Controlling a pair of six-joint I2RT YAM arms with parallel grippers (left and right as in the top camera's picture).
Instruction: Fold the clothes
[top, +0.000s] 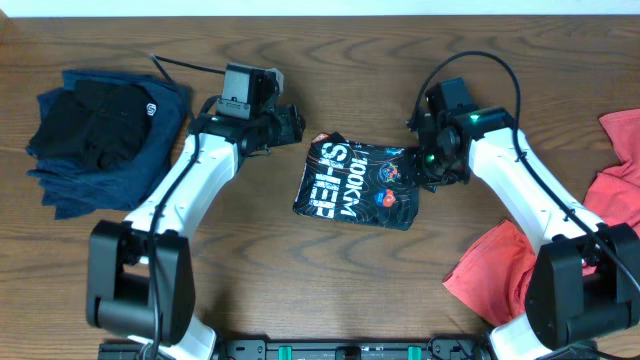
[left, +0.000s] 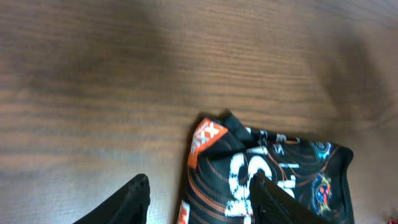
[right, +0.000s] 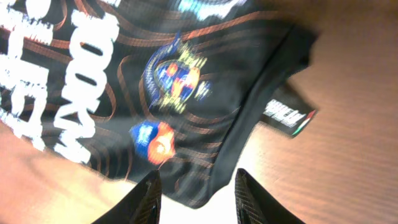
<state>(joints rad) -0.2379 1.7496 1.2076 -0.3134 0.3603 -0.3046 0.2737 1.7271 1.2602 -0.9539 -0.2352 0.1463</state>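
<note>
Three lots of clothes lie on the surface overhead: a folded black shirt mid-surface, a navy-and-black pile toward the far left corner, and red garments along the right edge.

Left wrist: the left tool is parted and empty over the shirt's corner.

Right wrist: the right tool is parted astride the shirt's hem, gripping nothing.

Black printed shirt folded flat, centre; navy pile left; red garments right.
</note>
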